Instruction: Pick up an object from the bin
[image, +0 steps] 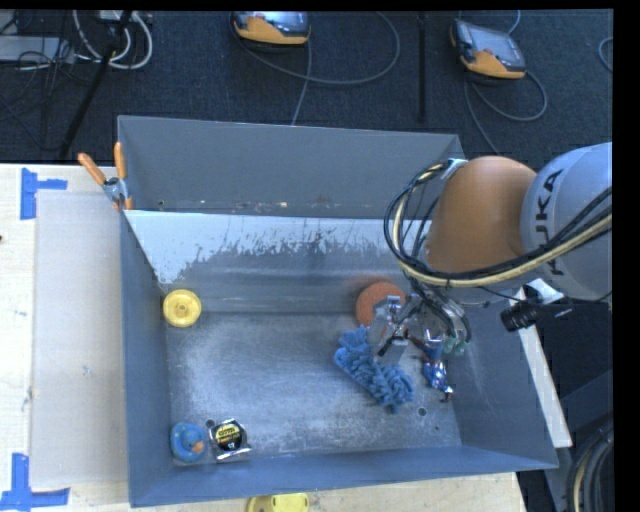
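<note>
My gripper (403, 335) hangs low at the right side of the bin, under the arm's orange cover. Its metal fingers sit just above the right end of a blue shaggy cloth (372, 370) that lies crumpled on the floor. Directly behind the gripper, toward the back wall, rests a round orange-brown ball (377, 297), partly hidden by the gripper body. A small blue and white piece (437, 378) lies right of the cloth, below the fingers. The view does not settle how the fingers stand.
A yellow round disc (182, 308) lies at the left wall. In the front left corner sit a blue round thing (186, 440) and a small black and silver packet. The arm and cables crowd the right wall.
</note>
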